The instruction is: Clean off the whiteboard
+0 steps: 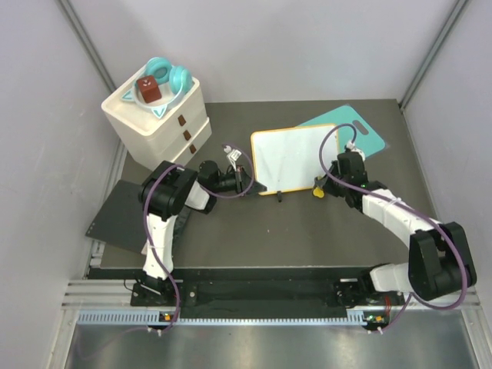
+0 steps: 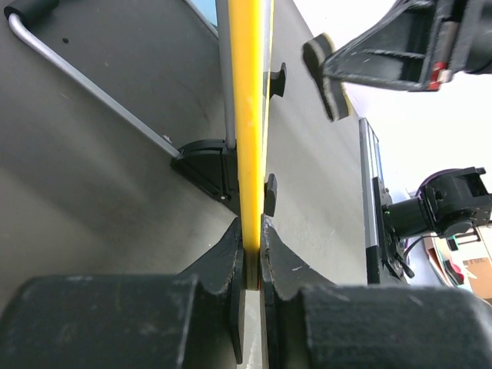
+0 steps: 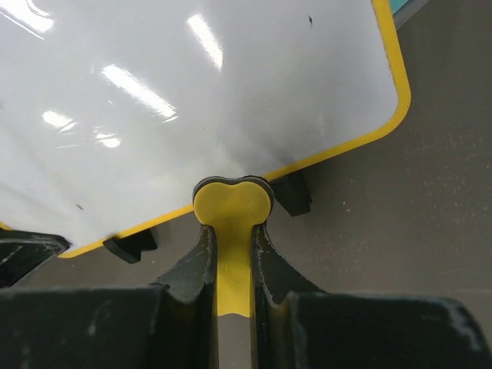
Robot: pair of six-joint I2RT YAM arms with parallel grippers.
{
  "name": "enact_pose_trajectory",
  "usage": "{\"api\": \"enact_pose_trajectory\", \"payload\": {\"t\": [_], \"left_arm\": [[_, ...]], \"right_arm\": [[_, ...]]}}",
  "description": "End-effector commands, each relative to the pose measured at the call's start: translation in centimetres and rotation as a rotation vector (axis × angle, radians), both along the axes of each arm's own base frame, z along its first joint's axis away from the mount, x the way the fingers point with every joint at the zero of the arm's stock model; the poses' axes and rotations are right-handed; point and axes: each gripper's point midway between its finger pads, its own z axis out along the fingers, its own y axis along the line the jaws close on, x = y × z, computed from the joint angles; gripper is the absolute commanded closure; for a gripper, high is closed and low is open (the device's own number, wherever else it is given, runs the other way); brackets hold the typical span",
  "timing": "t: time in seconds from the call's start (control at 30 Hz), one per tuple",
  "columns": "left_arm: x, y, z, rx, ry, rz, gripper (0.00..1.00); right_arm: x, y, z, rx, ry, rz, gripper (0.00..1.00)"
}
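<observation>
I have the whiteboard (image 1: 294, 157) on the worktop (image 1: 254, 231) with its white face turned up to the overhead camera. Its long axis runs from my left tool (image 2: 251, 242) across to my right tool (image 3: 232, 231), and the end by the right tool sits a little farther out. I cannot tell whether it lies flat or leans back on its feet. The left arm is folded, elbow bent back near its base, and the forearm reaches sideways so the tool meets the board's near corner on that side. Its fingers (image 2: 223, 254) are pinched tight on the yellow frame, which the wrist camera sees edge-on, running straight ahead of the tool. The right arm stretches out long from its base and bends inward at the wrist toward the near edge of the board. That tool is closed on a yellow eraser (image 3: 232, 201) with a dark rim, which sticks out ahead of the fingertips and reaches the frame's near edge. Whether it presses on the frame I cannot tell. Ahead of the right tool the board looks almost blank: glossy white with streaks of lamp glare and a couple of tiny dark specks, inside a rounded yellow border. Small black feet (image 3: 293, 196) show just to either side of the eraser, under the frame. Beyond the board from the right tool, a teal cutting board (image 1: 360, 132) pokes out from behind its far corner.
</observation>
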Motion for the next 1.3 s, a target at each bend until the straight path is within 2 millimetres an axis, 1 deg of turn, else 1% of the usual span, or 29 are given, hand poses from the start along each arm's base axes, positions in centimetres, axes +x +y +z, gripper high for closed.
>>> {"api": "enact_pose_trajectory", "payload": {"t": [0.0,0.07,0.1,0.13,0.2,0.27,0.3,0.33,0.4,0.43,0.53,0.6,0.73,0.8,0.83,0.87,0.97,1.0,1.07,1.1,1.17,1.2,1.23,1.27], "left_arm": [[-0.1,0.5,-0.3,-0.009,-0.051,0.005,0.91],[-0.3,0.6,-0.5,-0.005,-0.049,0.006,0.91],[-0.3,0.6,-0.5,-0.004,-0.049,0.007,0.90],[-0.3,0.6,-0.4,-0.006,-0.053,0.006,0.87],[-0.3,0.6,-0.4,-0.007,-0.053,0.006,0.84],[-0.3,0.7,-0.2,-0.007,-0.062,0.013,0.77],[-0.4,0.7,-0.3,-0.006,-0.060,0.015,0.75],[-0.4,0.8,-0.3,-0.005,-0.068,0.019,0.68],[-0.5,0.8,-0.3,-0.002,-0.068,0.021,0.64],[-0.6,0.8,-0.5,0.003,-0.068,0.019,0.63],[-0.7,0.9,-0.3,0.001,-0.077,0.017,0.61],[-0.8,0.9,0.0,-0.004,-0.085,0.013,0.59],[-1.3,1.0,0.9,-0.030,-0.101,0.013,0.50],[-1.4,1.0,1.9,-0.053,-0.136,0.007,0.49],[-1.7,1.0,2.1,-0.065,-0.122,0.006,0.48],[-1.8,1.0,3.0,-0.090,-0.161,0.002,0.47],[-2.1,1.0,4.1,-0.127,-0.156,0.001,0.46],[-1.9,1.2,5.1,-0.142,-0.183,0.019,0.46],[-2.2,1.4,5.1,-0.132,-0.187,0.040,0.46],[-2.2,1.6,5.5,-0.128,-0.190,0.053,0.46],[-2.3,1.9,5.0,-0.098,-0.190,0.079,0.46],[-2.3,2.1,5.4,-0.091,-0.205,0.088,0.46],[-2.3,2.4,4.4,-0.054,-0.190,0.108,0.45],[-2.3,2.6,4.3,-0.040,-0.192,0.120,0.43]], "right_arm": [[0.1,0.2,3.6,0.026,-0.119,0.023,1.00],[0.0,0.4,4.8,0.030,-0.146,0.046,1.00],[-0.2,0.3,5.0,0.030,-0.142,0.045,1.00],[-0.4,0.3,5.1,0.023,-0.136,0.051,1.00],[-0.8,0.1,5.1,0.017,-0.129,0.051,1.00],[-1.6,-0.3,4.3,0.002,-0.106,0.048,1.00],[-1.9,-0.4,4.3,0.005,-0.112,0.045,1.00],[-2.5,-0.6,3.2,0.003,-0.090,0.042,1.00],[-3.1,-0.7,2.8,0.011,-0.091,0.042,1.00],[-3.6,-0.8,1.9,0.009,-0.074,0.039,1.00],[-4.0,-0.9,1.1,0.014,-0.070,0.041,1.00],[-4.2,-0.9,0.8,0.007,-0.059,0.041,1.00],[-4.1,-1.0,1.2,0.004,-0.066,0.044,1.00],[-4.2,-1.1,1.2,-0.001,-0.069,0.045,1.00],[-4.2,-1.2,1.2,-0.004,-0.070,0.041,1.00],[-4.3,-1.1,1.1,-0.006,-0.067,0.044,1.00],[-4.4,-1.1,0.7,-0.004,-0.059,0.047,1.00],[-4.6,-1.1,0.4,-0.006,-0.048,0.048,1.00],[-4.8,-1.1,0.1,-0.004,-0.038,0.051,1.00],[-4.9,-1.2,-0.2,-0.007,-0.031,0.049,1.00],[-5.1,-1.1,-0.4,-0.002,-0.025,0.053,1.00],[-5.2,-1.1,-0.7,-0.003,-0.019,0.055,1.00],[-5.3,-1.1,-0.8,-0.003,-0.016,0.056,0.98],[-5.4,-1.1,-0.8,-0.001,-0.014,0.057,0.94]]}}
